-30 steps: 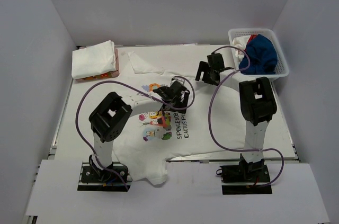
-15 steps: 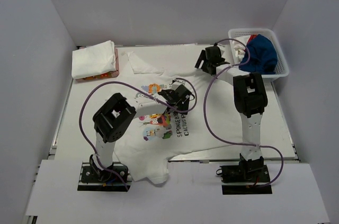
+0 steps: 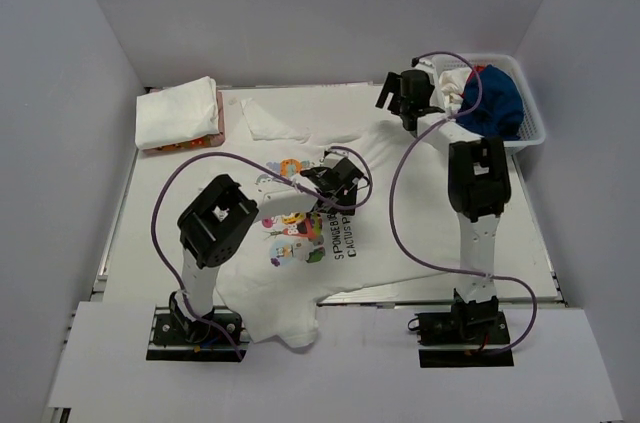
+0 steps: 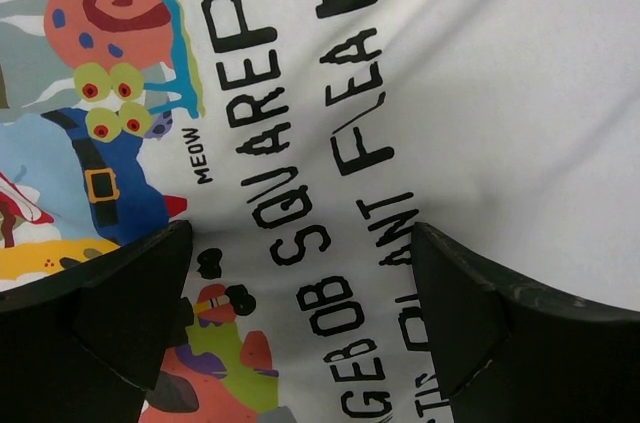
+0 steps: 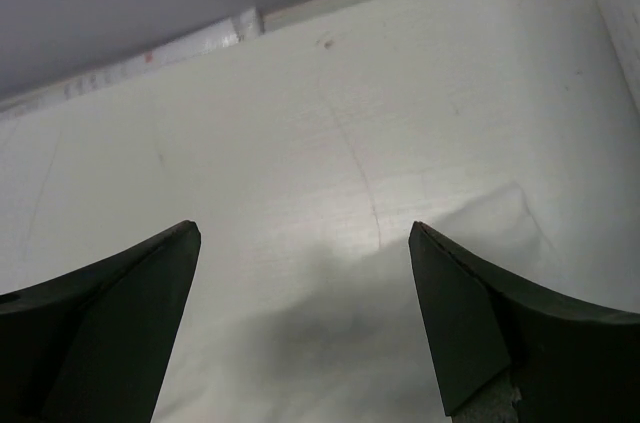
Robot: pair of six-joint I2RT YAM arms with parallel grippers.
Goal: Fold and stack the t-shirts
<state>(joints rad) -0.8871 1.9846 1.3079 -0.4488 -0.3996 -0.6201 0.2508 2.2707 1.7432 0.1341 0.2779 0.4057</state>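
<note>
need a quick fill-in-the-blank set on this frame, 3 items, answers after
1. The left claw is over the printed t-shirt with its jaws ___.
2. The basket holds a crumpled t-shirt coloured ___.
3. The folded white t-shirt sits at the far ___ corner of the table.

Missing words: open; blue; left.

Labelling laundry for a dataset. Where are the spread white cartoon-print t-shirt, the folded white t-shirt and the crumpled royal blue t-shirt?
spread white cartoon-print t-shirt (image 3: 288, 243), top view, on its print.
folded white t-shirt (image 3: 178, 113), top view, its top face.
crumpled royal blue t-shirt (image 3: 495, 103), top view, its middle.
</note>
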